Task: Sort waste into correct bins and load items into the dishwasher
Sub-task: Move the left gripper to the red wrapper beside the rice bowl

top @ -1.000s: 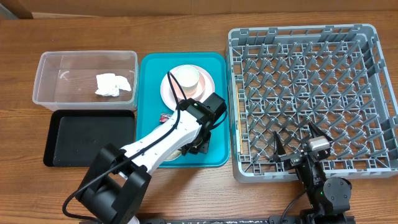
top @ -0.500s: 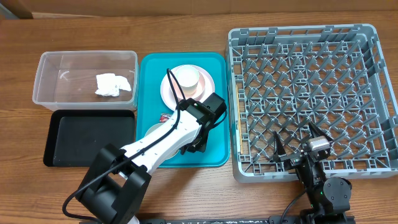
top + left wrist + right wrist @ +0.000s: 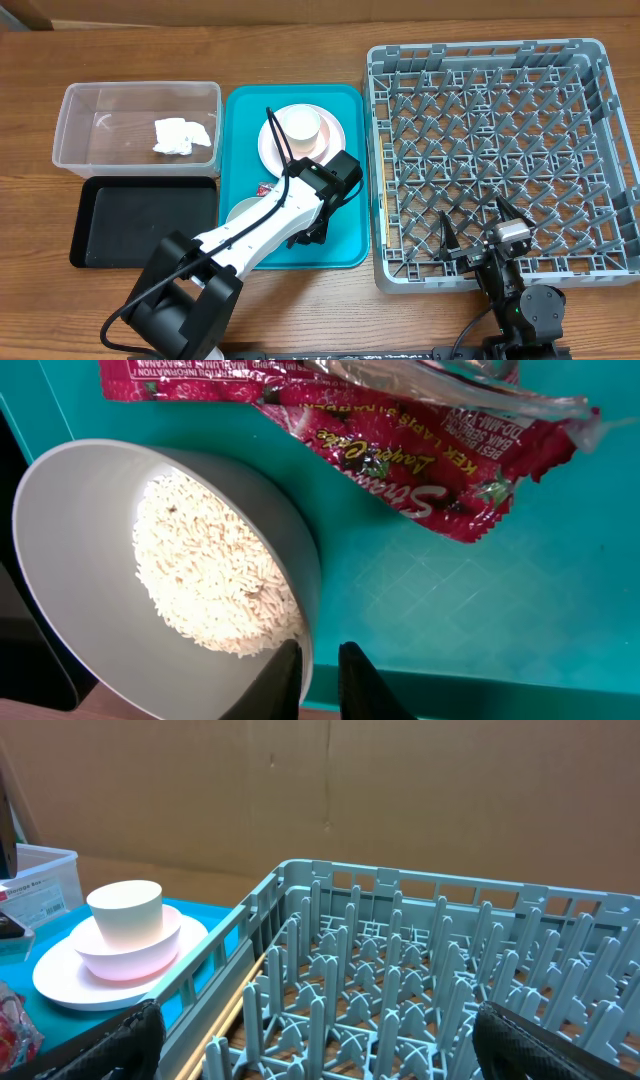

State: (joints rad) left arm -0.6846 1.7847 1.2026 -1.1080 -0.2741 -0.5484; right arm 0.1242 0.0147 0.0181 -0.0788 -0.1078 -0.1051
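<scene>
One finger of your left gripper [image 3: 318, 652] sits inside the pale grey-green bowl [image 3: 90, 510] and the other sits outside it, and the jaws are part open around the bowl's wall at the rim. White rice grains [image 3: 210, 580] lie heaped inside, against the wall nearest those fingers. The bowl is at the near left part of the teal tray [image 3: 450, 620]. You cannot tell from these views whether it rests on the tray or is raised off it.

Just beyond the bowl, the red snack wrapper [image 3: 400, 450] lies flat on the same tray. At the tray's far end stands the round pale-pink plate [image 3: 60, 982]. It carries the pinkish-white bowl [image 3: 125, 952], and the white cup [image 3: 125, 910] is nested upright in that bowl.

To the left of the teal tray you have the clear tub [image 3: 75, 150], with the crumpled napkin [image 3: 182, 136] lying inside it. The black tray [image 3: 145, 225] lies just in front of the tub.

On the other side of the teal tray, the grey dish rack [image 3: 490, 50] stands close alongside. Your right gripper [image 3: 318, 1015] is at the rack's near edge. Its fingers are spread wide and hold nothing. Everything rests on the wooden table [image 3: 300, 60].
</scene>
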